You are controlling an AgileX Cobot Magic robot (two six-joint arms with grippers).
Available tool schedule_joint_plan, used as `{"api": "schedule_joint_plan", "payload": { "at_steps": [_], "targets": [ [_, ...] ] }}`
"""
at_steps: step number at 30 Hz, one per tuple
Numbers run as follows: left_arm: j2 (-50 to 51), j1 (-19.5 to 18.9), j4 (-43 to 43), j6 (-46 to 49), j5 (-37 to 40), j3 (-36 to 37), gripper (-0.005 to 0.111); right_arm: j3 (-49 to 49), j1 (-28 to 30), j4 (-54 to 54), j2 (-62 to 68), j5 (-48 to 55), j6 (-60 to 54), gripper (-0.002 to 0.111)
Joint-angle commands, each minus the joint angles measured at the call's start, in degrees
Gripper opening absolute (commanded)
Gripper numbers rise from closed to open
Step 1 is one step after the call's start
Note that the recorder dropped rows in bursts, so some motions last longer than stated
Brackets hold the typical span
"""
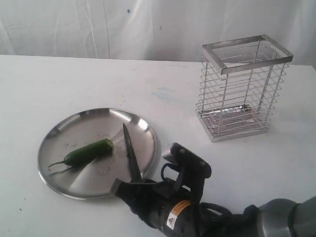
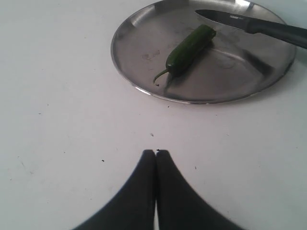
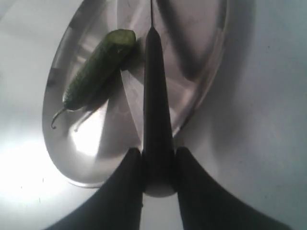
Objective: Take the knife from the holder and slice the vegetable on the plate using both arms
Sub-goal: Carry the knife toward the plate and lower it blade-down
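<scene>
My right pincer point(image 3: 158, 160) clamps the one knife point(image 3: 156, 96), its blade over the one plate point(image 1: 57, 145) near the one chili point(image 1: 88, 151). My left pincer point(image 2: 156, 153) is closed and empty. One holder point(image 1: 255, 62) stands apart.

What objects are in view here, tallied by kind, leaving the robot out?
steel plate: 1
green chili: 1
black knife: 1
wire holder: 1
Total: 4

Warning-triangle sticker point(image 1: 175, 214) on right arm point(image 1: 279, 224) — wording illegible; knife point(image 2: 254, 26) print likewise.
</scene>
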State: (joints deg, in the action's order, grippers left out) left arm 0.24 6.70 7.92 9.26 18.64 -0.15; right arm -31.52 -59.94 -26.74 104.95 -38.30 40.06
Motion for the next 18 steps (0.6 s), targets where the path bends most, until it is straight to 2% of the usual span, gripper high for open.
{"api": "schedule_joint_plan", "payload": {
  "at_steps": [1,6,13,18],
  "targets": [
    [-0.24,0.24,0.0,0.0,1.39,0.15,0.0,0.25,-0.01,1.05,0.2,3.38,1.17,0.0],
    [-0.24,0.24,0.0,0.0,1.39,0.15,0.0,0.25,-0.01,1.05,0.2,7.45,1.74,0.0],
    [-0.24,0.24,0.0,0.0,1.39,0.15,0.0,0.25,-0.01,1.57,0.2,5.54,1.74,0.0],
    [-0.24,0.24,0.0,0.0,1.39,0.15,0.0,0.25,-0.01,1.95,0.2,5.54,1.74,0.014]
  ]
}}
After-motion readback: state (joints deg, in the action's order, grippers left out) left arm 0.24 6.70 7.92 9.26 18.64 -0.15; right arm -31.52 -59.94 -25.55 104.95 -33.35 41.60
